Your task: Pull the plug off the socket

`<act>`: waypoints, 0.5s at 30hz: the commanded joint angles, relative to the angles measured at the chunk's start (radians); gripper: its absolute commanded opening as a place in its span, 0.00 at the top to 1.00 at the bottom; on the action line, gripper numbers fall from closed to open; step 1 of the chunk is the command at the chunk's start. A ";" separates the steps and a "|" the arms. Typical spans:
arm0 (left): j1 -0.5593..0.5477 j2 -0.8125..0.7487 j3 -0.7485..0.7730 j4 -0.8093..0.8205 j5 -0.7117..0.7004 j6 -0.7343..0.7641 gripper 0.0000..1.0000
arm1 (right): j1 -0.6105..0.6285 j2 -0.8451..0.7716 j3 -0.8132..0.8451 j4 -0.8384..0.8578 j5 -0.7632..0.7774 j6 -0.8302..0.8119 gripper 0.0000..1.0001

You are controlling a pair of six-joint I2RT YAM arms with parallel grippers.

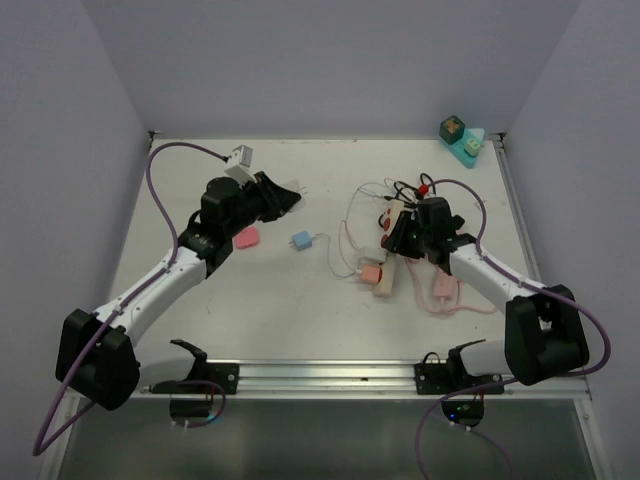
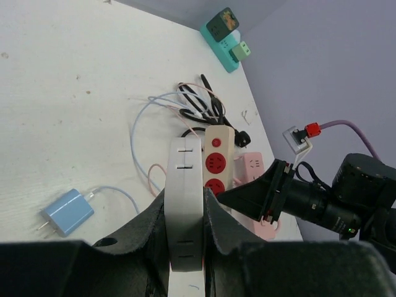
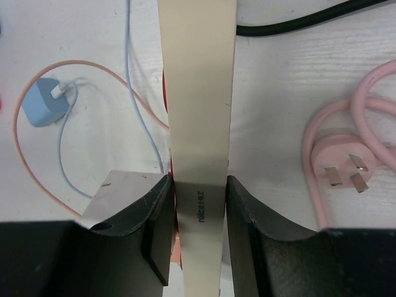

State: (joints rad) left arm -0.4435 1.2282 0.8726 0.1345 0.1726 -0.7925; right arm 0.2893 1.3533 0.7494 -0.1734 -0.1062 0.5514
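My left gripper (image 1: 290,196) is shut on a white plug (image 2: 185,204), a flat white block with slots. It holds the plug above the table, well to the left of the strip. The cream power strip with red sockets (image 1: 387,262) lies right of centre and also shows in the left wrist view (image 2: 216,158). My right gripper (image 1: 402,236) is shut on the strip's sides; in the right wrist view the fingers (image 3: 158,216) clamp the cream body (image 3: 199,111).
A blue charger (image 1: 299,242) with a thin cable lies mid-table. A pink block (image 1: 245,237) lies near my left arm. A pink strip, cable and plug (image 1: 441,290) lie beside my right arm. A green socket block (image 1: 460,138) sits at the back right. Tangled wires (image 1: 375,195) lie behind the strip.
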 commanded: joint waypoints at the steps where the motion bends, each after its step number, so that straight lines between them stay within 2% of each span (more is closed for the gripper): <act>1: 0.049 0.005 -0.026 0.005 -0.012 0.036 1.00 | 0.013 -0.045 0.021 0.071 -0.036 0.025 1.00; 7: 0.175 0.104 -0.043 -0.001 0.047 0.072 1.00 | 0.013 -0.092 0.039 0.086 -0.151 -0.027 1.00; 11: 0.245 0.218 -0.038 0.057 0.111 0.049 0.94 | 0.013 -0.108 0.044 0.094 -0.217 -0.048 1.00; 15: 0.270 0.335 -0.009 0.092 0.131 0.035 0.87 | 0.016 -0.106 0.041 0.100 -0.263 -0.050 1.00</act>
State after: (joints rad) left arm -0.1925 1.5127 0.8356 0.1493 0.2546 -0.7589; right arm 0.3027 1.2884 0.7494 -0.1673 -0.2684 0.5102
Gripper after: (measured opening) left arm 0.242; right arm 0.374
